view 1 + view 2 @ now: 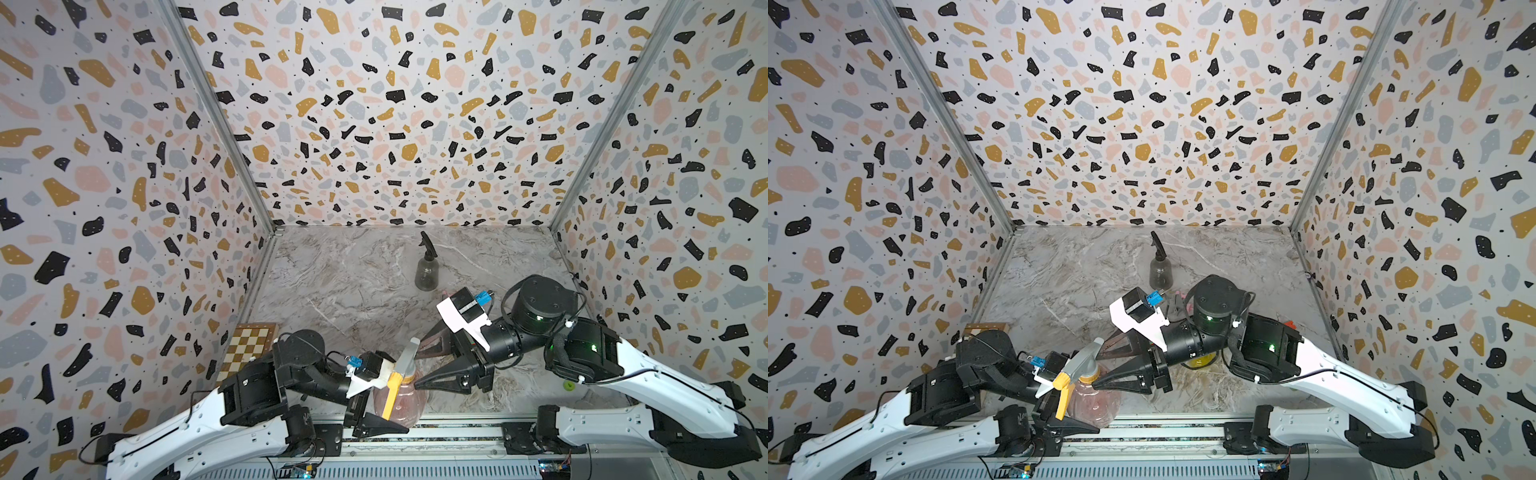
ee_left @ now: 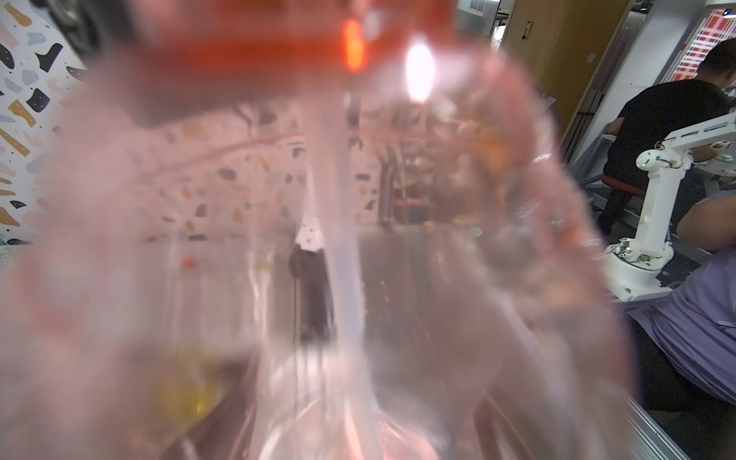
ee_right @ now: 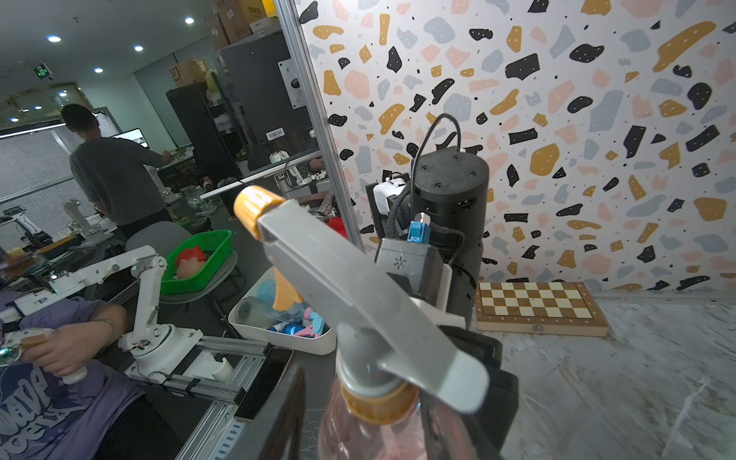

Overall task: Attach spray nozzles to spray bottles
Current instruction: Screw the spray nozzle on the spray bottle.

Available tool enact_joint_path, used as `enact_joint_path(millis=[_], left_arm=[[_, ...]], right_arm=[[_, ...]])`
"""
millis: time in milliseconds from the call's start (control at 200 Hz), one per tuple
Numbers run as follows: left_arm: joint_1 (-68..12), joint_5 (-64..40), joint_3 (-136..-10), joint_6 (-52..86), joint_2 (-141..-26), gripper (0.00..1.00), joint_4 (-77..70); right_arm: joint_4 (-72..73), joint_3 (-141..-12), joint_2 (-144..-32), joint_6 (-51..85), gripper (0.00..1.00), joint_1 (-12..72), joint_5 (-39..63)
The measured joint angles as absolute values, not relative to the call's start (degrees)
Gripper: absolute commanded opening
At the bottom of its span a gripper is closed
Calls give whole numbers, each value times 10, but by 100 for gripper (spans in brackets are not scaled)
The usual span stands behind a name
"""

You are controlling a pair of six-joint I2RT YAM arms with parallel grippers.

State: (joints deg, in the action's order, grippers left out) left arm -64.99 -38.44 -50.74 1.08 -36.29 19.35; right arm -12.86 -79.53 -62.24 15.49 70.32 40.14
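In both top views the left arm reaches in low from the lower left. Its left claw (image 1: 390,415) is clamped on the pink bottle (image 1: 403,405) at the front edge of the table (image 1: 353,282). The grey-and-orange nozzle (image 1: 405,361) sits in the bottle's neck. The right arm bends in from the lower right, and the right claw (image 1: 419,365) stands apart, one jaw either side of the orange collar (image 1: 1088,377).

The dark bottle (image 1: 427,272) with its black nozzle (image 1: 428,245) stands upright mid-table with bare marble around it. A chessboard (image 1: 245,347) lies by the left wall.

In the left wrist view the pink bottle (image 2: 438,278) fills the blurred frame, with the dip tube (image 2: 338,239) inside it.

In the right wrist view the collar (image 3: 378,402) sits low in the frame beside a dark finger (image 3: 284,414). A barcode sticker (image 3: 275,134) at upper left is too small to read.
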Motion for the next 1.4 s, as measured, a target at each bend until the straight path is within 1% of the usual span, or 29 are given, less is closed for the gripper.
enact_joint_path(millis=[70,180,440,516,826,1176,1397], left_arm=[[-650,-380,-507,11,-363,0,194],[-650,-370,-507,10,-363,0,194],[-651,-350,-513,14,-359,0,193],[-653,-337,-513,14,-357,0,191],[-657,-268,-514,15,-355,0,177],[-657,-183,-516,26,-355,0,178],[-654,-121,-516,40,-358,0,184]], right_arm=[[-128,-795,-628,156,43,707,400],[-128,-795,-635,156,36,715,389],[-121,-799,-635,138,10,738,335],[-120,-801,-635,138,0,751,306],[-120,-801,-629,152,0,813,124],[-121,-813,-649,189,0,900,-143],[-128,-829,-674,222,0,914,-253]])
